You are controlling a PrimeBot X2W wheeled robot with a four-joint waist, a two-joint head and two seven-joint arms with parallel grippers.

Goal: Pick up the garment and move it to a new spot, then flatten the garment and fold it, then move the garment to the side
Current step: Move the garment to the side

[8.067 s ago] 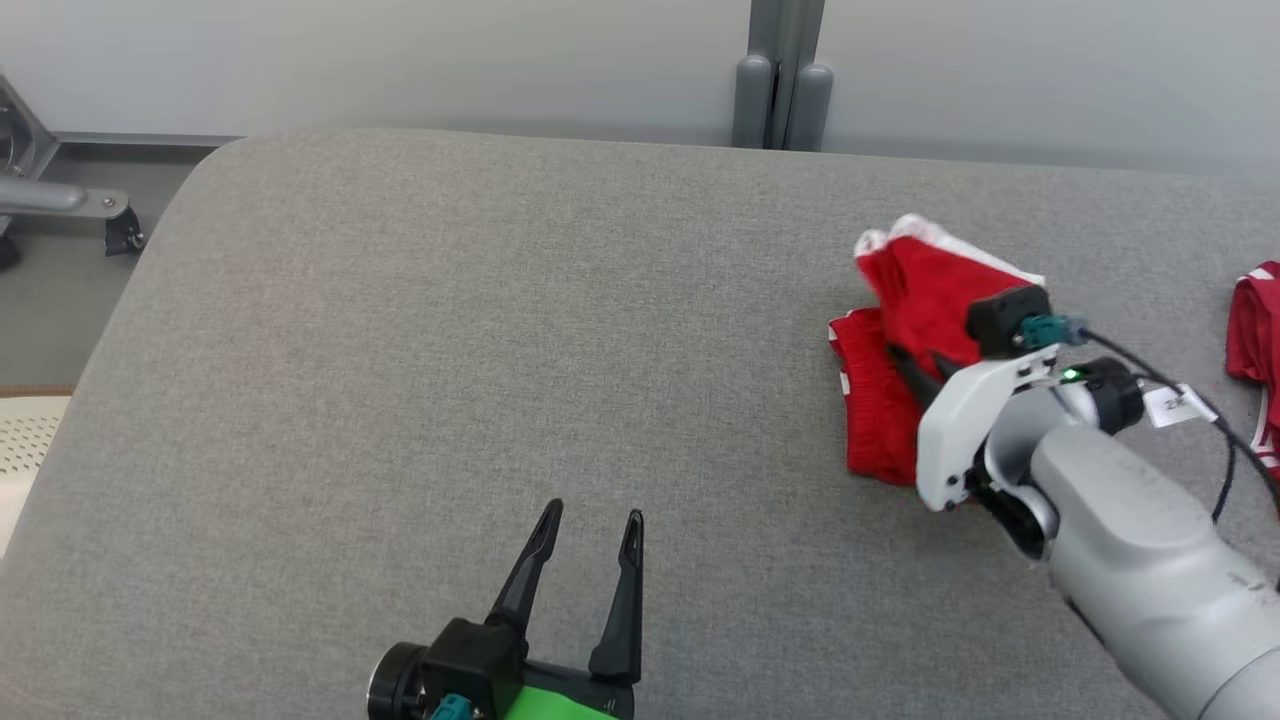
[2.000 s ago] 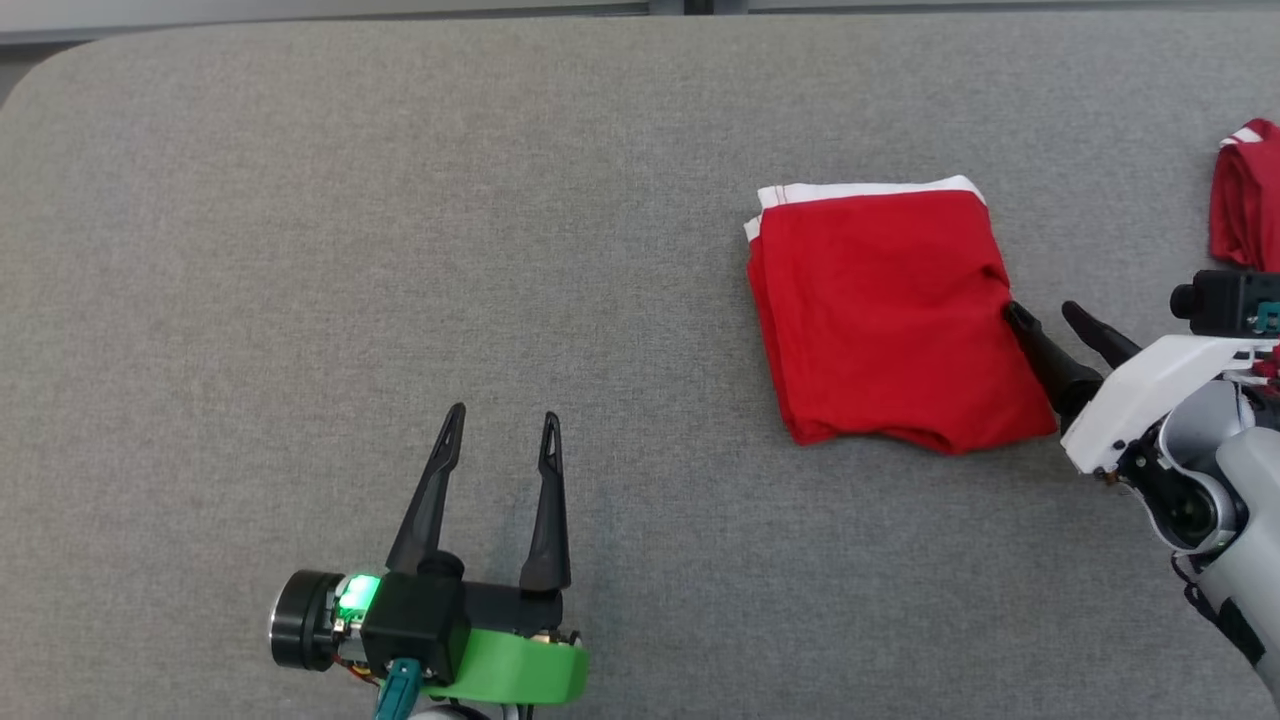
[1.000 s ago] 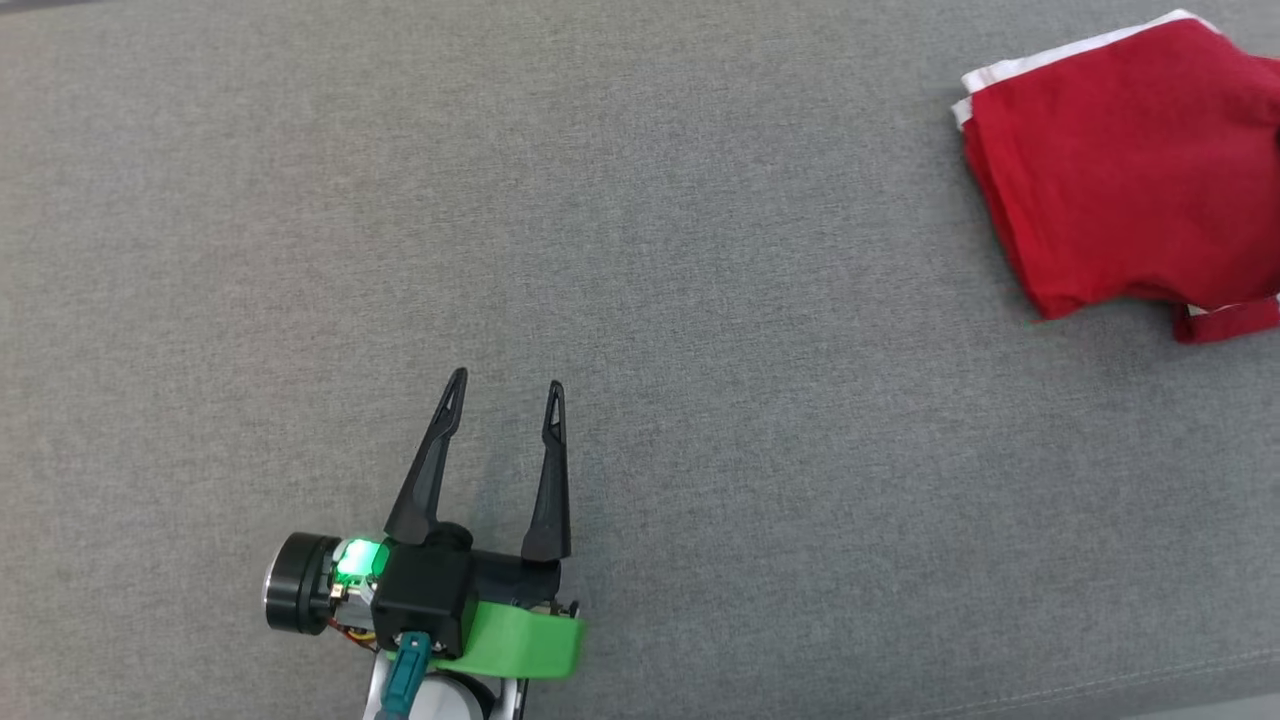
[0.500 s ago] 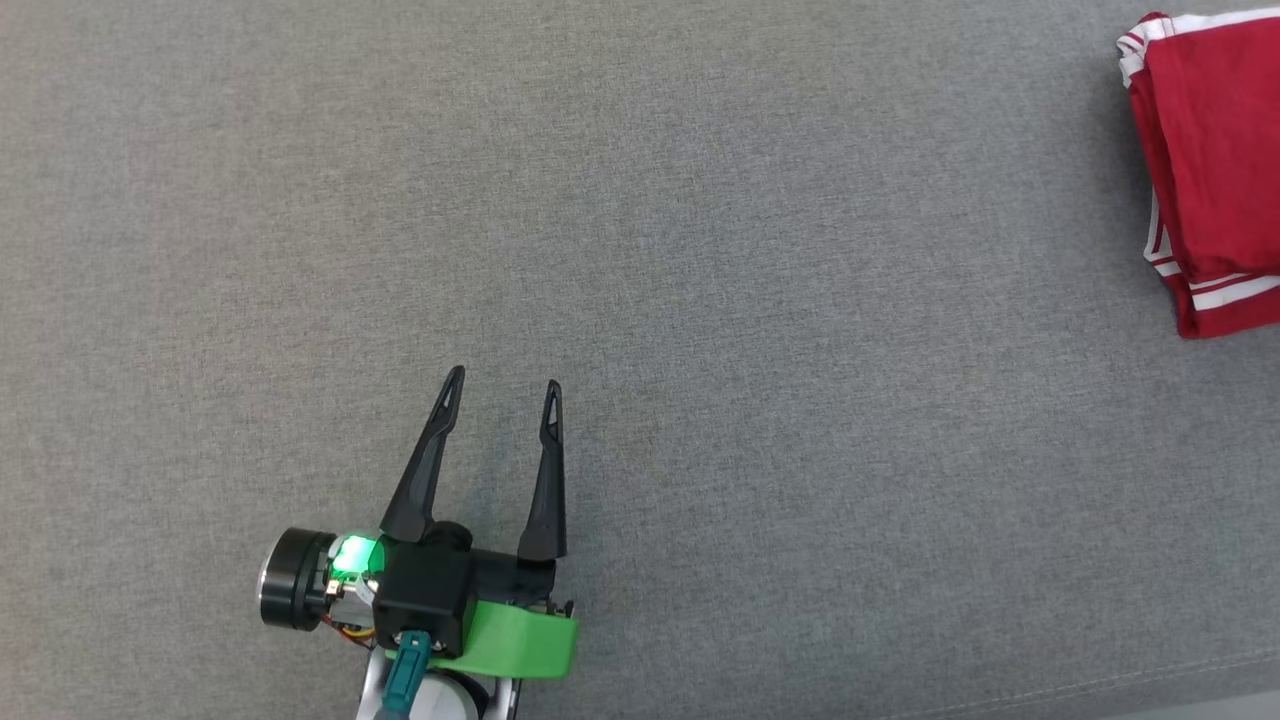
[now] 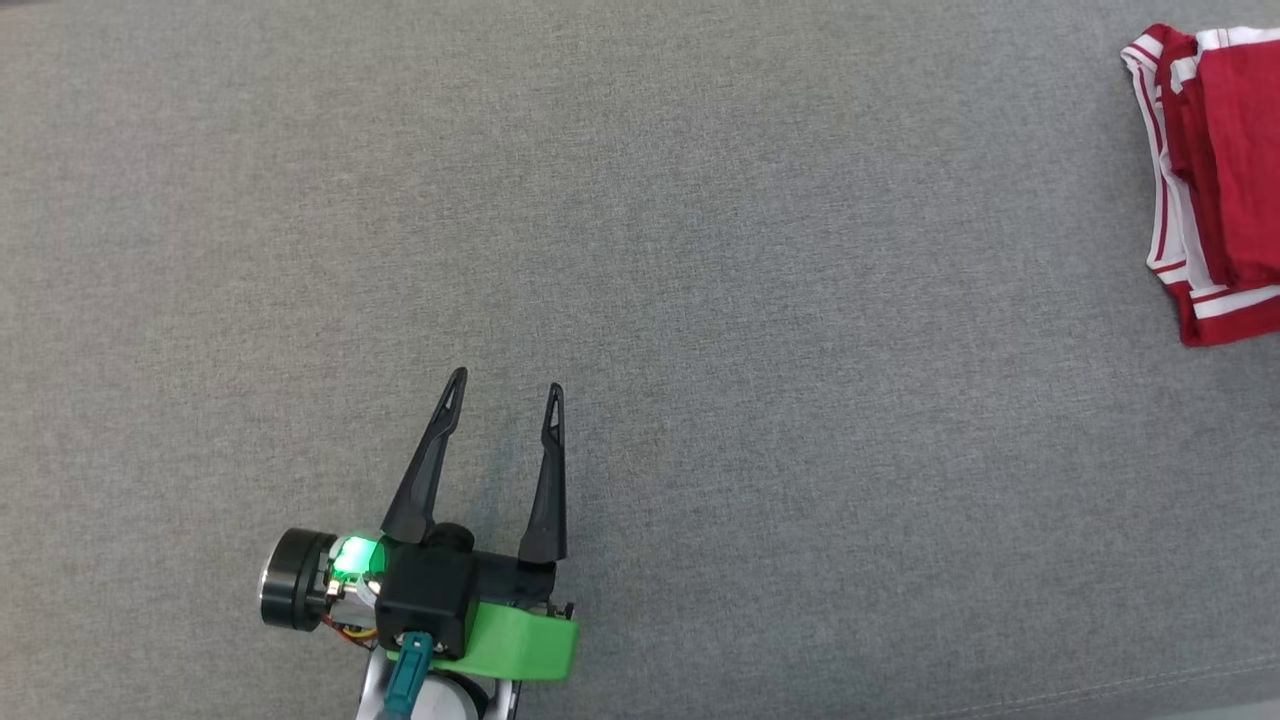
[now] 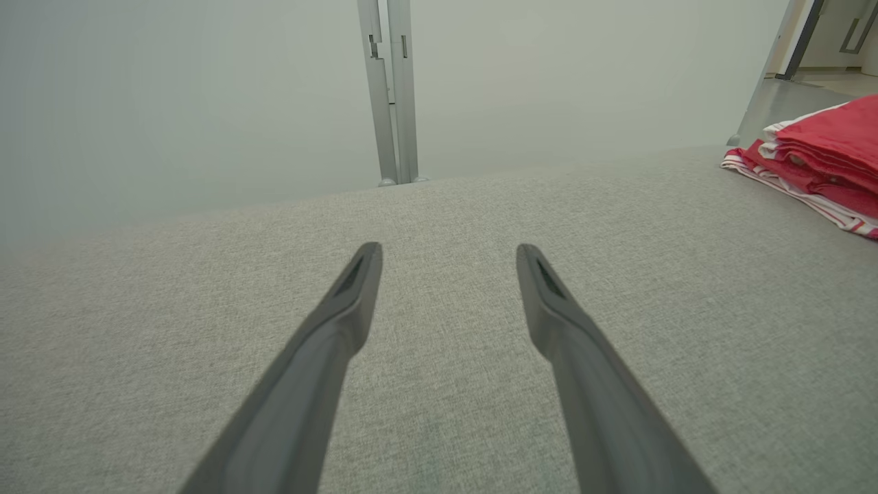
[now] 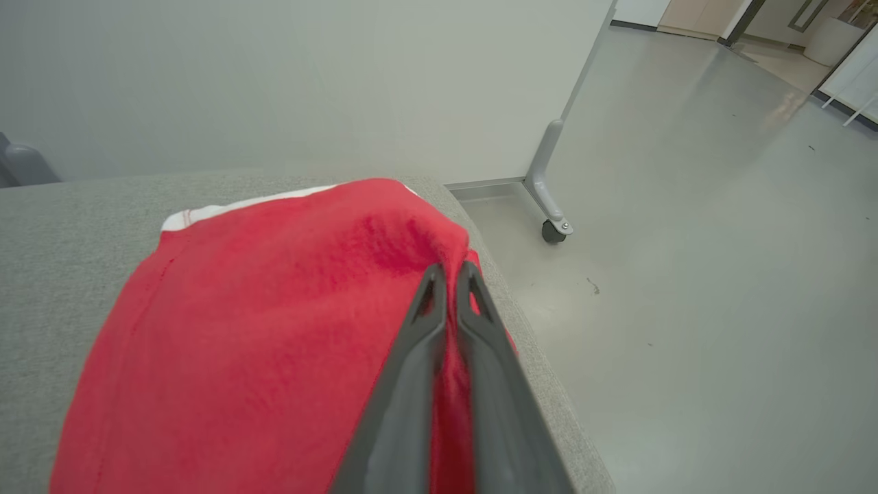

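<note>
Low on my left in the head view, my left gripper hangs over the bare grey counter, its jaws spread wide with nothing between them. Far off at the counter's right end I see the red garment, folded and resting partly over a red-and-white striped garment. Through the right wrist view, my right gripper has its jaws pinched tight on a fold of the red garment, close to the counter's edge.
</note>
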